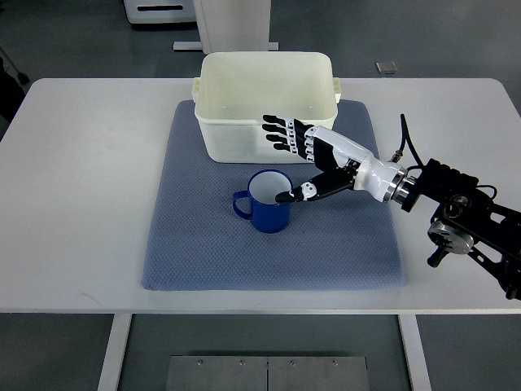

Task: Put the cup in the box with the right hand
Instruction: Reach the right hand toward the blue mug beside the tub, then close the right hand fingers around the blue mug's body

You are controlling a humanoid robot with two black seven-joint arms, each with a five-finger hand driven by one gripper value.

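A dark blue cup (264,204) with a white inside stands upright on the blue-grey mat (195,244), its handle pointing left. Just behind it stands a cream plastic box (216,138), open on top and empty. My right hand (297,159) reaches in from the right, just right of the cup. Its fingers (281,134) are spread and stretched out in front of the box's near wall. Its thumb tip (286,195) is over the cup's opening. The hand holds nothing. The left arm does not show.
The mat lies on a white table (73,187). The right arm's black joints and cable (456,212) lie over the table's right side. Beyond the table's far edge are a white cabinet (159,12) and a post base (236,32).
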